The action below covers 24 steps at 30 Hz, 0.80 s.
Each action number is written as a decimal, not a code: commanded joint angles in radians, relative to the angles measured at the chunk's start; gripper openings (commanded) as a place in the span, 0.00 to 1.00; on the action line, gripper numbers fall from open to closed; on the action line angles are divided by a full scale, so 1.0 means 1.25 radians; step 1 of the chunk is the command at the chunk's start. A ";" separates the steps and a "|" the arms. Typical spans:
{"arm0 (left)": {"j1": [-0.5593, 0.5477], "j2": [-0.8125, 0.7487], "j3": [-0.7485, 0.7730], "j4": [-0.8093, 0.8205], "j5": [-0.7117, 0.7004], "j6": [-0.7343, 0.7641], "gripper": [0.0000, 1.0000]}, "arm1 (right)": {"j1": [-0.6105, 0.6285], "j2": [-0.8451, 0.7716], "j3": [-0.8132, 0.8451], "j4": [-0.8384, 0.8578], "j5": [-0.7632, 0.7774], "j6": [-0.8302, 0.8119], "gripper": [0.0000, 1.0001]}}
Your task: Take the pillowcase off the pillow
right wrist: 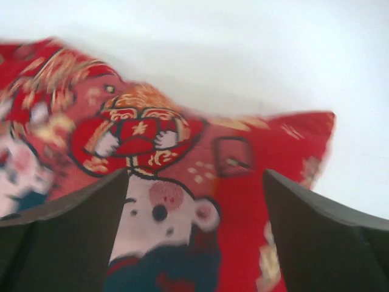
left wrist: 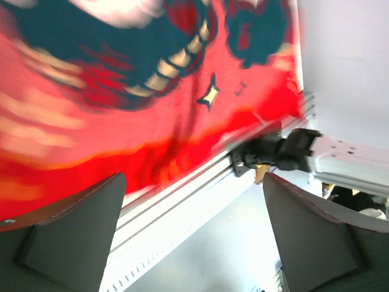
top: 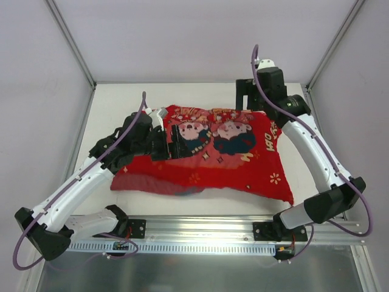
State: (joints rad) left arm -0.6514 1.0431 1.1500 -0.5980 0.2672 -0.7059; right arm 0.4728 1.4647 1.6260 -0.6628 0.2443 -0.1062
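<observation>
The red pillowcase (top: 231, 164), printed with two cartoon bears, lies puffed up across the middle of the white table (top: 115, 103). The pillow is hidden inside it; no white stuffing shows. My left gripper (top: 175, 141) hovers over the left part of the pillowcase, open and empty. In the left wrist view the left gripper (left wrist: 193, 182) has its jaws wide apart above the blurred red cloth (left wrist: 91, 91). My right gripper (top: 245, 100) is at the far right corner. In the right wrist view the right gripper (right wrist: 196, 176) is open above the print (right wrist: 279, 152), holding nothing.
An aluminium rail (top: 200, 228) runs along the near edge and also shows in the left wrist view (left wrist: 182, 194). The right arm's base (left wrist: 273, 152) stands on it. Pale enclosure walls with metal posts (top: 70, 42) border the table on three sides.
</observation>
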 commanded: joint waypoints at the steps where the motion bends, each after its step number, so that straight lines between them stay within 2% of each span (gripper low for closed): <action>1: 0.002 -0.039 -0.005 0.071 0.006 0.005 0.99 | -0.021 -0.034 0.068 -0.054 0.010 -0.005 1.00; 2: 0.003 -0.049 0.006 0.066 -0.007 0.031 0.99 | -0.022 -0.045 0.055 -0.058 -0.003 0.001 0.97; 6: 0.028 -0.070 0.081 -0.027 -0.114 0.065 0.99 | -0.015 -0.108 -0.017 -0.065 -0.066 0.038 0.96; 9: 0.101 -0.074 0.105 -0.126 -0.174 0.068 0.97 | 0.044 -0.156 -0.094 -0.072 -0.079 0.047 0.96; 10: 0.160 -0.085 0.094 -0.144 -0.175 0.075 0.97 | 0.065 -0.165 -0.116 -0.078 -0.073 0.052 0.96; 12: 0.220 -0.109 0.077 -0.171 -0.188 0.097 0.99 | 0.134 -0.185 -0.189 -0.081 -0.042 0.068 0.96; 13: 0.253 -0.115 0.057 -0.179 -0.220 0.117 0.99 | 0.154 -0.189 -0.216 -0.082 -0.040 0.082 0.96; 14: 0.267 -0.120 0.046 -0.187 -0.313 0.122 0.99 | 0.183 -0.191 -0.242 -0.083 -0.035 0.083 0.96; 15: 0.283 -0.123 0.030 -0.195 -0.337 0.130 0.99 | 0.192 -0.191 -0.298 -0.075 -0.024 0.107 0.96; 16: 0.299 -0.117 0.001 -0.195 -0.340 0.134 0.99 | 0.196 -0.191 -0.325 -0.070 -0.020 0.114 0.96; 18: 0.331 -0.078 -0.028 -0.190 -0.258 0.127 0.97 | 0.194 -0.181 -0.378 -0.065 0.002 0.135 0.99; 19: 0.331 -0.059 -0.058 -0.183 -0.225 0.119 0.95 | 0.194 -0.179 -0.390 -0.059 0.022 0.140 0.97; 20: 0.331 -0.038 -0.075 -0.171 -0.186 0.105 0.93 | 0.174 -0.178 -0.400 -0.054 0.036 0.150 0.71; 21: 0.331 -0.017 -0.096 -0.154 -0.137 0.100 0.90 | 0.153 -0.179 -0.411 -0.036 0.040 0.154 0.51; 22: 0.330 0.023 -0.131 -0.116 -0.117 0.094 0.83 | 0.130 -0.186 -0.432 -0.025 0.033 0.159 0.30; 23: 0.327 0.044 -0.145 -0.096 -0.095 0.092 0.79 | 0.078 -0.194 -0.442 -0.016 0.025 0.165 0.01; 24: 0.314 0.078 -0.157 -0.078 -0.067 0.091 0.73 | 0.054 -0.202 -0.449 -0.007 0.021 0.166 0.01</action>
State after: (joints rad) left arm -0.2440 1.0588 1.0100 -0.7555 0.0547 -0.5877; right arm 0.6456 1.2438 1.0981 -0.6842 0.2050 0.0650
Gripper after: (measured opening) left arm 0.756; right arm 0.069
